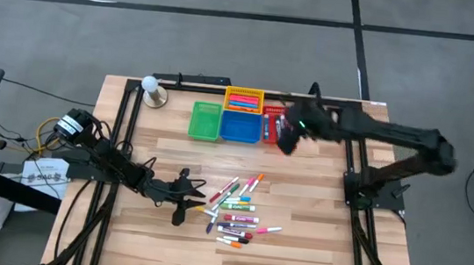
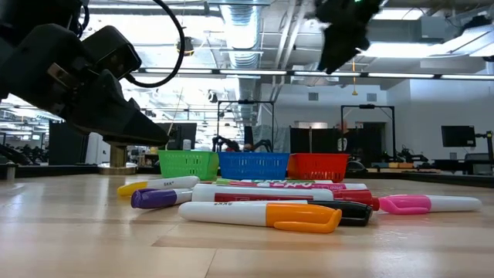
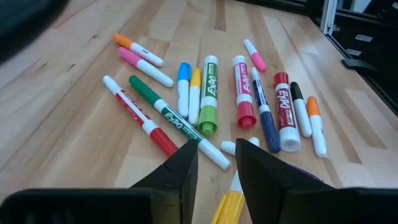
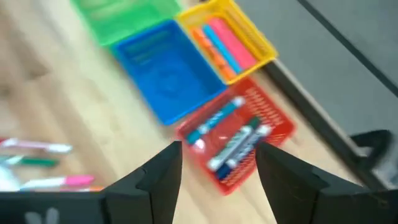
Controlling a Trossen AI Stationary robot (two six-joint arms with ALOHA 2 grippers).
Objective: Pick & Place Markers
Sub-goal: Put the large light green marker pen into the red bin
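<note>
Left gripper (image 1: 184, 199) sat low at the table's (image 1: 313, 246) seven o'clock, fingers parted around a yellow marker (image 3: 227, 208), pinching nothing. Markers (image 1: 237, 212) lay scattered just at its three o'clock. Right gripper (image 1: 287, 136) hovered at one o'clock above the red basket (image 4: 249, 134), fingers spread and empty.

Red basket (image 1: 271, 125) partly hidden under right arm.
</note>
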